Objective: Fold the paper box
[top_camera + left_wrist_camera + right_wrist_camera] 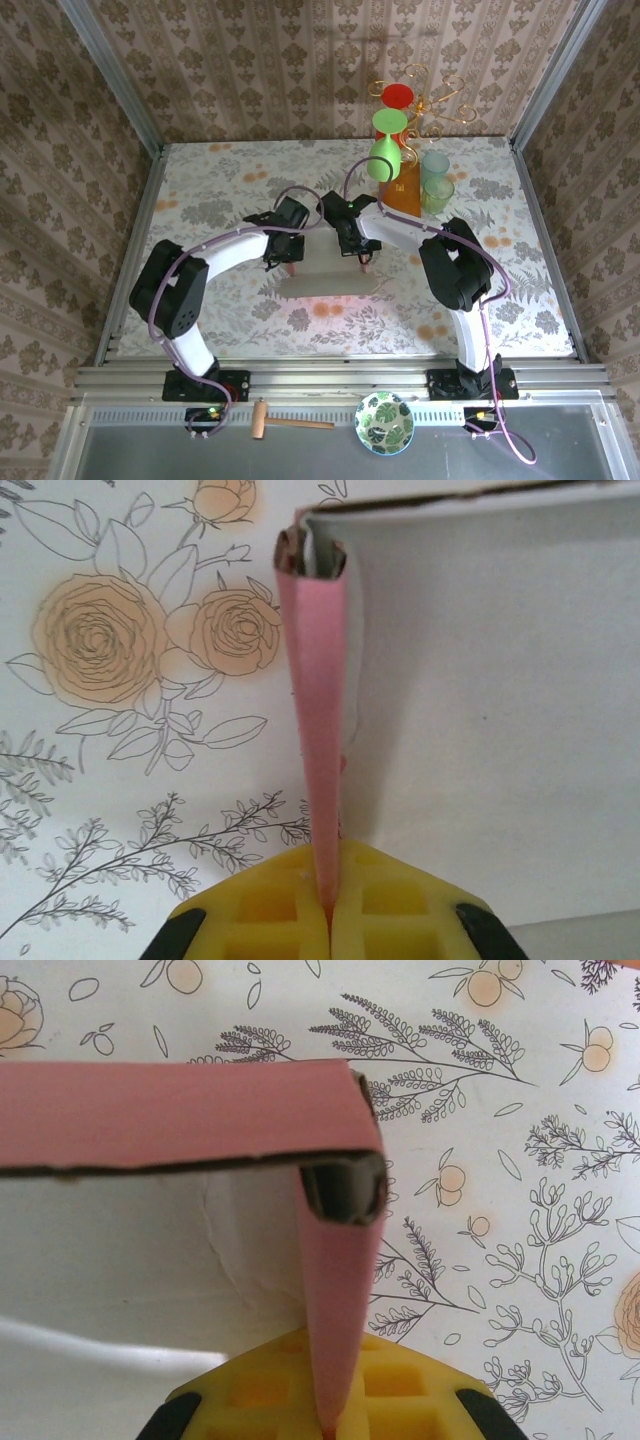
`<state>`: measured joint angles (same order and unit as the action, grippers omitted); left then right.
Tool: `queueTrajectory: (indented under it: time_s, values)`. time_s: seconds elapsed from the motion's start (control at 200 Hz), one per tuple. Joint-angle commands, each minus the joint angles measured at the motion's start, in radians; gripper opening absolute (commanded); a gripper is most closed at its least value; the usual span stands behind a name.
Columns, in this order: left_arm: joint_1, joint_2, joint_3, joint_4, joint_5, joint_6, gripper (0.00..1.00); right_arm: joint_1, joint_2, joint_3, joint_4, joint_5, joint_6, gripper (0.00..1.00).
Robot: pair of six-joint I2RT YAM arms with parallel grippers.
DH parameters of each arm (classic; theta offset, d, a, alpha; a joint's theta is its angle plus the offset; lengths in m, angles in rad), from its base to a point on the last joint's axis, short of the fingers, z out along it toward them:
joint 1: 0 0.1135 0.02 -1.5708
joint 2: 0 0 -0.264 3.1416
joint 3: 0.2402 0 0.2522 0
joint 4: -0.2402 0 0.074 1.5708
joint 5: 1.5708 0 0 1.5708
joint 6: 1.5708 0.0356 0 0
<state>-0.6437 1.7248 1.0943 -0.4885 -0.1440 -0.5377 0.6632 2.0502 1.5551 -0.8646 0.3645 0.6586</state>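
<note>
My left pincer point(328, 918) is pressed together on an upright pink side wall point(318, 710) of the paper box point(480, 710); the wall runs straight ahead from my pads. My right pincer point(330, 1422) likewise pinches the opposite wall. The box floor lies between both pincers, on the counter point(120, 810). Step judged: standing the side walls up. The next move calls for keeping both walls square while the remaining flaps are folded in.

No words, numbers or labels can be read anywhere. The paper box point(180, 1110) shows plain, unprinted faces.
</note>
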Motion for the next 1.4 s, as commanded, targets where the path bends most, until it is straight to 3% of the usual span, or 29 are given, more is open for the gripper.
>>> queueTrajectory:
  time_s: [0.0,0.235,0.56,0.605,0.795,0.87,0.97,1.245,1.395]
  values:
    - [-0.021,0.044,0.015,-0.141,-0.198,-0.024,0.00,-0.005,0.003,0.019,-0.059,0.040,0.018,0.00]
    - [-0.036,0.064,-0.021,-0.137,-0.315,-0.114,0.00,-0.001,0.011,0.031,-0.087,0.038,0.071,0.00]
    - [-0.046,0.125,0.040,-0.167,-0.298,-0.118,0.00,0.001,0.012,0.030,-0.102,0.008,0.118,0.00]
    - [-0.046,0.115,0.042,-0.166,-0.283,-0.112,0.07,0.001,0.010,0.027,-0.099,0.006,0.117,0.00]
    - [-0.047,-0.014,0.046,-0.115,-0.204,-0.058,0.32,0.000,0.010,0.016,-0.083,-0.009,0.116,0.00]
    - [-0.045,-0.065,0.059,-0.094,-0.148,-0.037,0.37,-0.001,0.013,0.021,-0.084,-0.011,0.116,0.00]
    - [-0.044,-0.107,0.100,-0.092,-0.066,-0.020,0.39,-0.002,0.018,0.027,-0.085,-0.014,0.120,0.00]
    - [-0.013,-0.242,0.111,-0.158,-0.047,-0.146,0.40,-0.005,0.019,0.037,-0.102,-0.035,0.165,0.00]
    - [0.038,-0.363,0.085,-0.188,-0.052,-0.232,0.37,-0.007,0.002,0.034,-0.138,-0.083,0.274,0.00]
